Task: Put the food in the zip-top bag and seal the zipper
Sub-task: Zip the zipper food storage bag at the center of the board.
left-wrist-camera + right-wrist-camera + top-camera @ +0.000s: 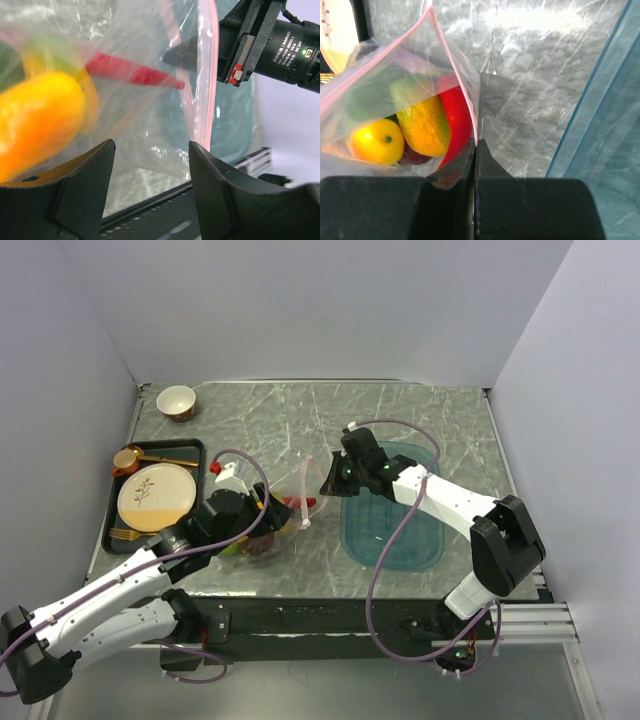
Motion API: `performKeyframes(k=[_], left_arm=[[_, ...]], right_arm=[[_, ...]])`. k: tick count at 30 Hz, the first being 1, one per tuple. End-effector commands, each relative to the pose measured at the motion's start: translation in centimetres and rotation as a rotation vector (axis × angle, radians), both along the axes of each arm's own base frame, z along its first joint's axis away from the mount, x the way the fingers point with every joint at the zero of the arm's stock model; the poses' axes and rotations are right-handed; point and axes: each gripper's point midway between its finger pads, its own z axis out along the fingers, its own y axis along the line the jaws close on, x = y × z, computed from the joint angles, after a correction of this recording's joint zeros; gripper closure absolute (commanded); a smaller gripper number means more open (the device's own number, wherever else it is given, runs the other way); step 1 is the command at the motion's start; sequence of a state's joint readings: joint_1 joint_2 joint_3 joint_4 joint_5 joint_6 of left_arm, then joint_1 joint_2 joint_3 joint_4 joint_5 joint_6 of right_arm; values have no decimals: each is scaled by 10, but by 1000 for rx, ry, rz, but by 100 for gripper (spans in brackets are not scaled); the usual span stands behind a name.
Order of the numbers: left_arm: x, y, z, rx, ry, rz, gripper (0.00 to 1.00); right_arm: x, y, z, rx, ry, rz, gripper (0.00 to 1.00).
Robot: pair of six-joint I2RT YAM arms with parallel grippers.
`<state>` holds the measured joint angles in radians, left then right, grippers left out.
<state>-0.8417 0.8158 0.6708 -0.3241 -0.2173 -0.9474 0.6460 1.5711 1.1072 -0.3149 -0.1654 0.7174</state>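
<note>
The zip-top bag (pixel 298 502) lies mid-table, held up at its mouth. My right gripper (pixel 475 146) is shut on the bag's edge at the pinkish zipper (pixel 451 47); in the top view it (pixel 328 482) sits at the bag's right side. Inside the bag I see the food: an orange-yellow mango (pixel 422 120), a second yellow-orange fruit (pixel 375 141), a red chili (pixel 457 117) and something green (pixel 367 97). My left gripper (pixel 152 160) is open beside the bag with the bag's plastic between its fingers (pixel 85 185). Through the plastic, the left wrist view shows a mango (pixel 35 120), the chili (pixel 135 72) and the zipper (pixel 206 75).
A teal translucent tray (pixel 392 525) lies right of the bag, under the right arm. At the left, a black tray (pixel 112 530) holds a patterned cream plate (pixel 155 496), a copper cup (pixel 125 460) and a fork. A small bowl (pixel 177 400) stands at the back left.
</note>
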Motion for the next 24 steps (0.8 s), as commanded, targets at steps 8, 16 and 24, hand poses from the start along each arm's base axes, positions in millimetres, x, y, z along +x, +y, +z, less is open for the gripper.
performKeyframes(k=[8,16,24], left_arm=[[-20,-17,12,-294,163,115,32],[-19,-18,0,-440,215,183,33],[-15,-21,-1,-550,229,212,35]], right_arm=[[12,5,33,71,-62,-18,100],[7,4,35,92,-60,-22,100],[3,2,39,101,-67,-21,100]])
